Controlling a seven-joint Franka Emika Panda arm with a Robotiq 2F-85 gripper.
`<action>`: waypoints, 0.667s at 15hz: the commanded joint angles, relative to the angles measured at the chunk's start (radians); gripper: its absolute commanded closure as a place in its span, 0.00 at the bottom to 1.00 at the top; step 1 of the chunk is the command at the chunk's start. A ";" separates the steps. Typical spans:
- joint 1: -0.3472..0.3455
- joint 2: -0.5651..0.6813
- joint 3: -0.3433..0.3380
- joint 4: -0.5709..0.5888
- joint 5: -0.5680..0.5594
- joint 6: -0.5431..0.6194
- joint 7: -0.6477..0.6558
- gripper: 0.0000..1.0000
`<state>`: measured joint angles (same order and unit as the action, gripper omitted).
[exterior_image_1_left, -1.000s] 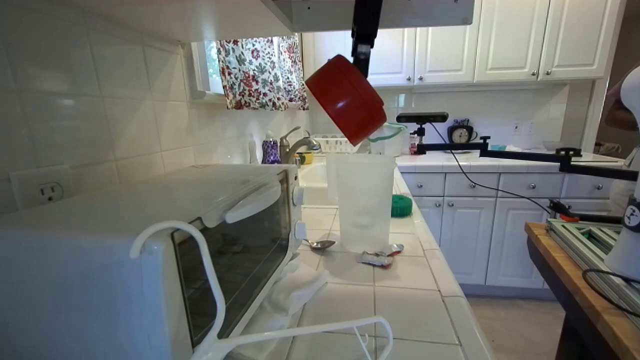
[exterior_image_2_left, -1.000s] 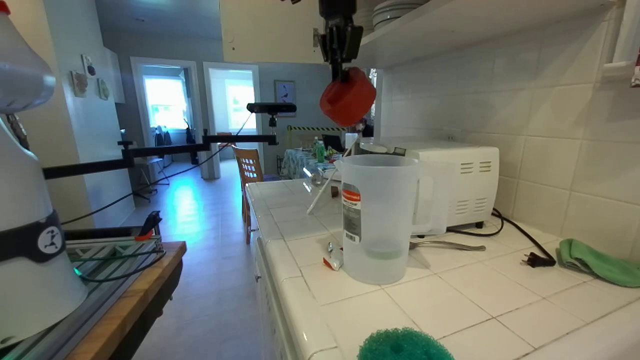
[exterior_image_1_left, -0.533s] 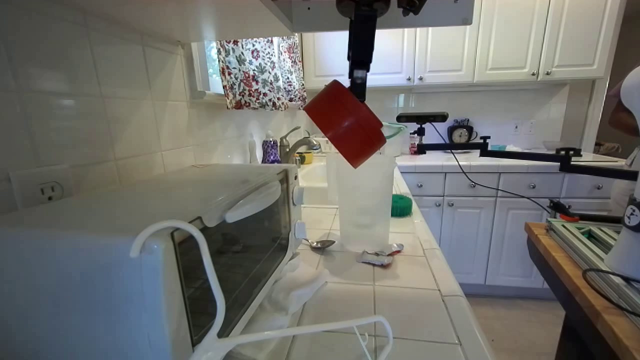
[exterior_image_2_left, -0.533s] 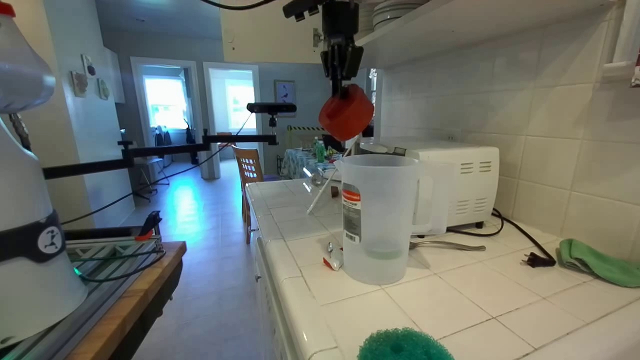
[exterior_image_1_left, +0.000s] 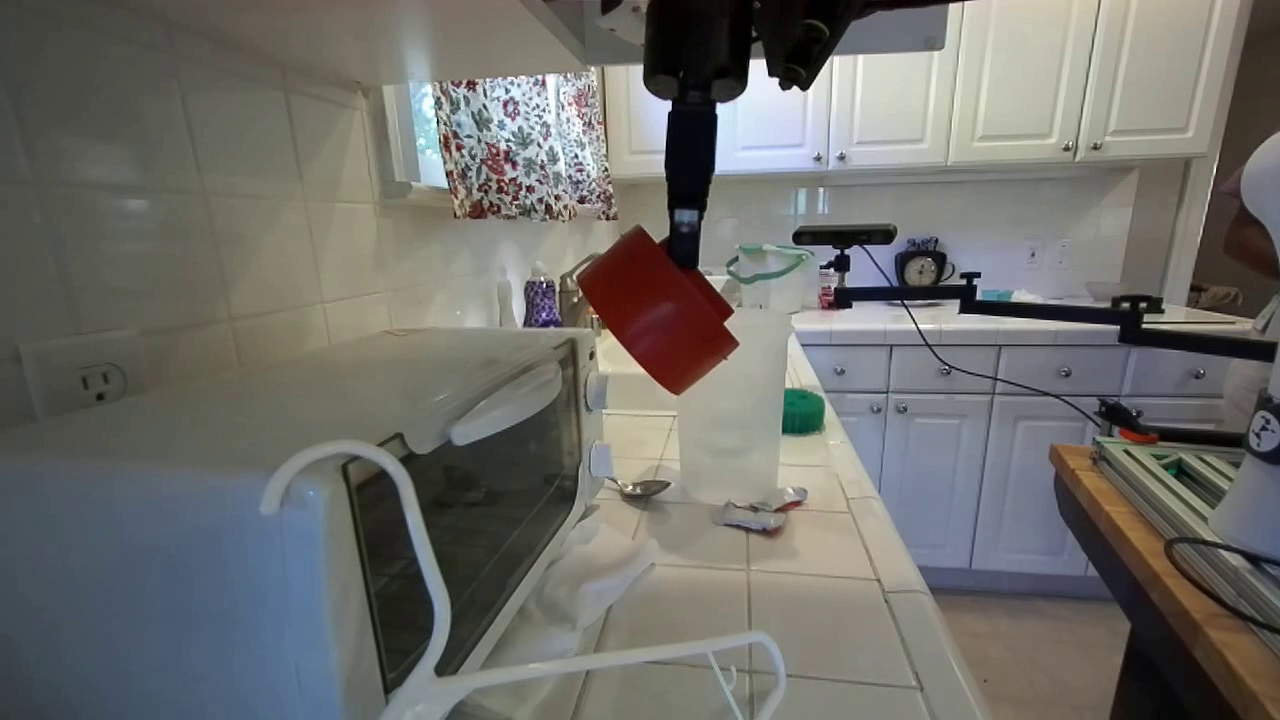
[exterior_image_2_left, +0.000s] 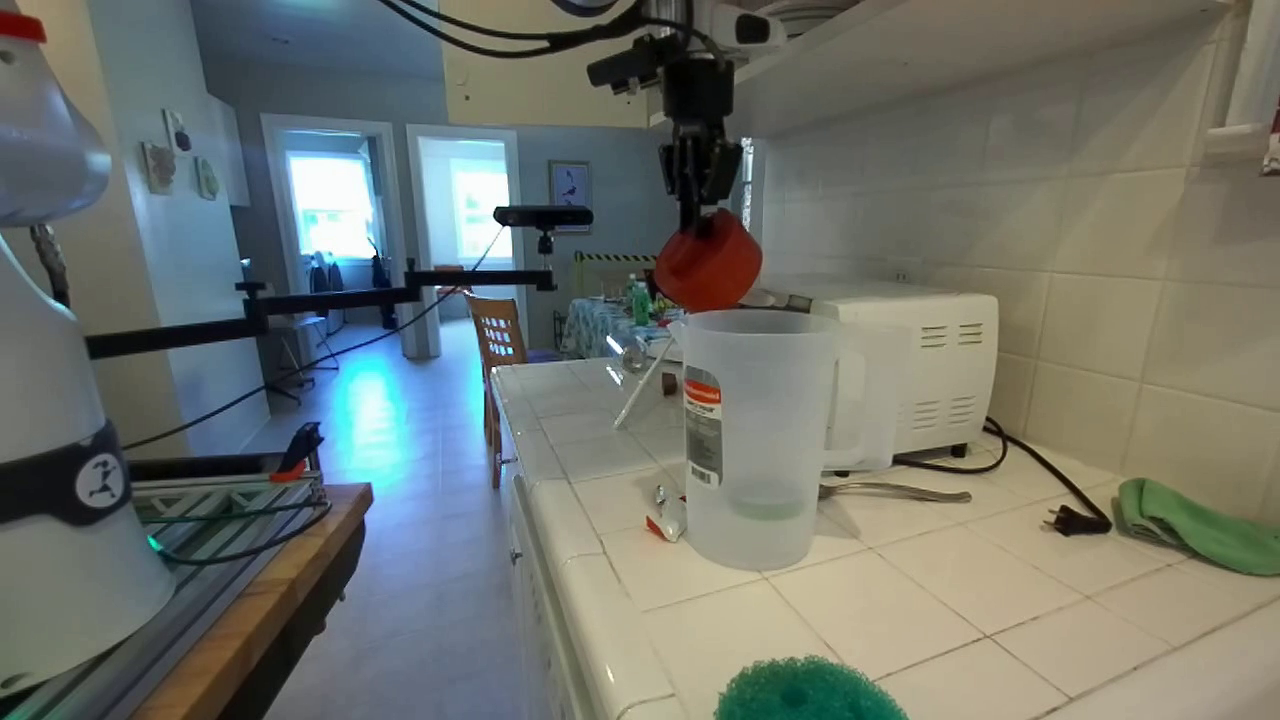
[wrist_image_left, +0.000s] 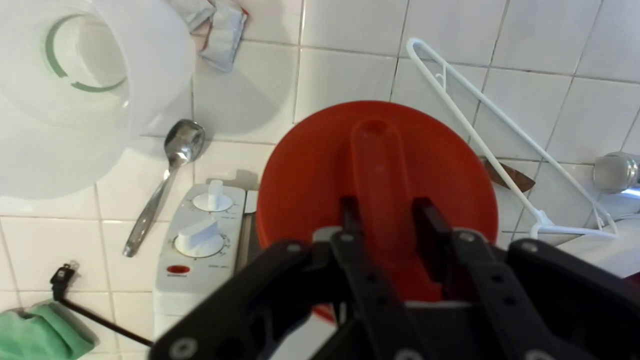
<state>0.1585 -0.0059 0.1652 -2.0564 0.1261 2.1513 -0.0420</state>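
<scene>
My gripper (wrist_image_left: 384, 212) is shut on the raised ridge of a red round lid (wrist_image_left: 310, 175), one finger on each side. The lid hangs tilted in the air in both exterior views (exterior_image_1_left: 655, 315) (exterior_image_2_left: 708, 262). The gripper (exterior_image_1_left: 685, 250) points down and also shows in an exterior view (exterior_image_2_left: 697, 222). A translucent white pitcher (exterior_image_2_left: 755, 430) stands upright and open on the tiled counter. It also shows in an exterior view (exterior_image_1_left: 735, 430), partly behind the lid, and in the wrist view (wrist_image_left: 160, 65), left of the lid. The lid is apart from the pitcher, around rim height.
A white toaster oven (exterior_image_2_left: 920, 370) stands beside the pitcher. A spoon (wrist_image_left: 155, 200), foil wrappers (wrist_image_left: 225, 40) and a white hanger (wrist_image_left: 470, 115) lie on the counter. A green scrubber (exterior_image_1_left: 803, 411) and green cloth (exterior_image_2_left: 1190, 525) lie there too. A shelf (exterior_image_2_left: 1000, 60) overhangs the counter.
My gripper has moved down with the red lid in it, from well above the pitcher to near its rim. Lately it has also shifted sideways, toward the toaster oven. The pitcher has not moved.
</scene>
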 joint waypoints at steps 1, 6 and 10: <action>0.005 0.021 0.004 -0.001 -0.017 0.030 0.020 0.92; 0.016 0.067 0.015 0.013 -0.028 0.049 0.034 0.92; 0.035 0.093 0.022 0.012 -0.044 0.049 0.049 0.92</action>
<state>0.1847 0.0687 0.1827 -2.0558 0.1184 2.2021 -0.0289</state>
